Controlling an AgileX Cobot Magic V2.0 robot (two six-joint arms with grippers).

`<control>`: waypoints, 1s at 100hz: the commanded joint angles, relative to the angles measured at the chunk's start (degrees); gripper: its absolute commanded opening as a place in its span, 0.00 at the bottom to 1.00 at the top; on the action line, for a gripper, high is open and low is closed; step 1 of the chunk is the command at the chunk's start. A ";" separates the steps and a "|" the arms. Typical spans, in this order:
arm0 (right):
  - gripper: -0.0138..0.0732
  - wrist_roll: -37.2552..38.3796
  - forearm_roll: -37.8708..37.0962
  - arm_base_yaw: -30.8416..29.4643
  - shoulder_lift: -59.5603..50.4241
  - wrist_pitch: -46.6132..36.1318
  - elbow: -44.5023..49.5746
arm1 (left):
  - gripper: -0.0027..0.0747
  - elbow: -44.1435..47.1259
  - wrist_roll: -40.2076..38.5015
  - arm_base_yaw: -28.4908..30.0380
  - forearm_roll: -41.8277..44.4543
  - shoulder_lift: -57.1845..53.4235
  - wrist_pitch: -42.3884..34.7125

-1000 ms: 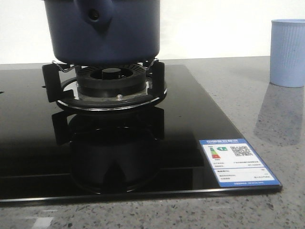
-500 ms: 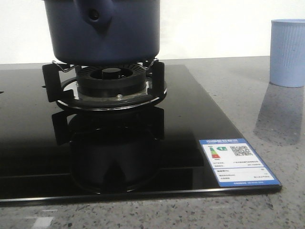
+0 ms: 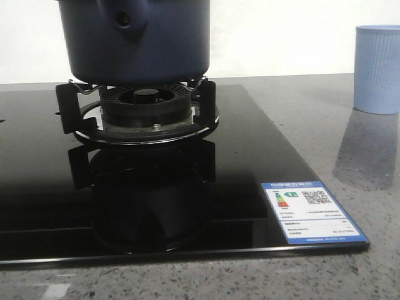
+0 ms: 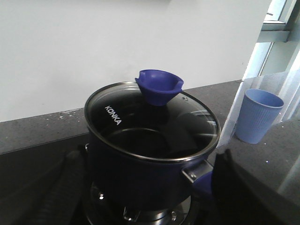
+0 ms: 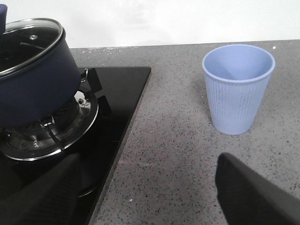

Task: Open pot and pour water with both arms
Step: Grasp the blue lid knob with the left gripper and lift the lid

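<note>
The dark navy pot sits on the gas burner. In the left wrist view the pot wears a glass lid with a blue knob, and a blue side handle sticks out. My left gripper is open, its fingers wide apart on either side of the pot's body, one close to the handle. My right gripper is open over the bare stone counter, between the pot and the cup. Neither gripper shows in the front view.
A light blue ribbed cup stands empty on the grey counter to the right of the black glass cooktop. A blue energy label is stuck on the cooktop's front right corner. A white wall runs behind.
The pot and cup have not moved. Only the dark reflection in the glass below the burner has shifted a little.
</note>
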 commanded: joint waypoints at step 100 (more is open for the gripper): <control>0.79 -0.69 1.25 0.14 0.52 -4.65 -1.93 | 0.80 -25.86 1.69 -6.16 1.34 37.67 -13.15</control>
